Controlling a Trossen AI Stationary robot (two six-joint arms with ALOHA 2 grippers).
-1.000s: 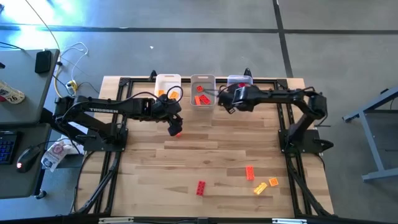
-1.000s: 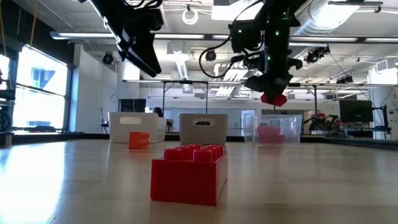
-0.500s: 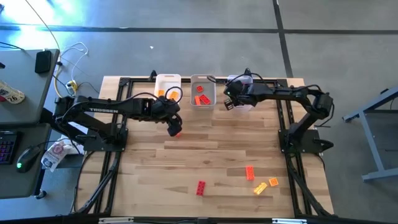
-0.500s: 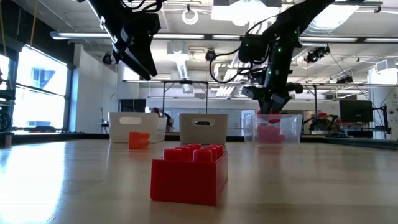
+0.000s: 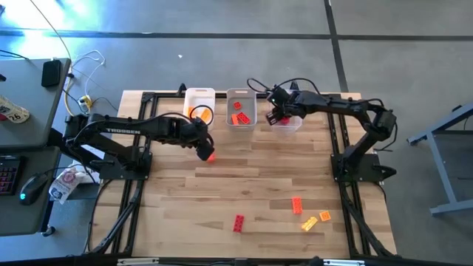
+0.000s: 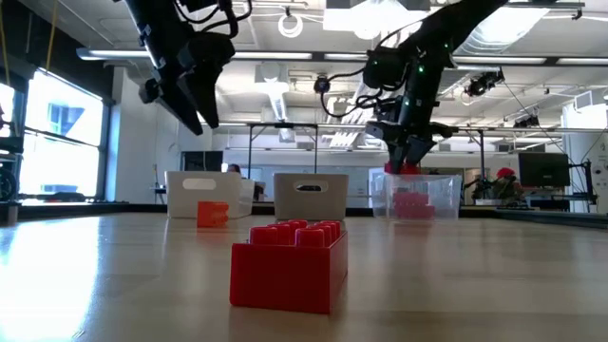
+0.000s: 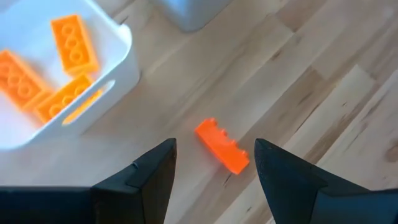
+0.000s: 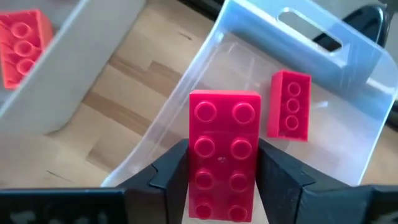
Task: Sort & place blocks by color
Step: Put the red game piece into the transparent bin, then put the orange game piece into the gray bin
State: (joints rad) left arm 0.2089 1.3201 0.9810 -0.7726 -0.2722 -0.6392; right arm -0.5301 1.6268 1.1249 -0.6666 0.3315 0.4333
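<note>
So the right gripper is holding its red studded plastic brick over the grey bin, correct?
Not the grey bin. The right gripper holds the red studded plastic brick over the clear plastic bin, as the right wrist view shows; another red brick already lies inside.

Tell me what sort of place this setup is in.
Probably a robotics lab or open workshop: a wooden table framed in black rails carries both arms, a desk with keyboard and mouse stands beside it, and exposed ducts and strip lights run overhead.

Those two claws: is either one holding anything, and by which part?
The right claw grips a red block by its long sides, above the clear bin. The left claw holds nothing.
</note>
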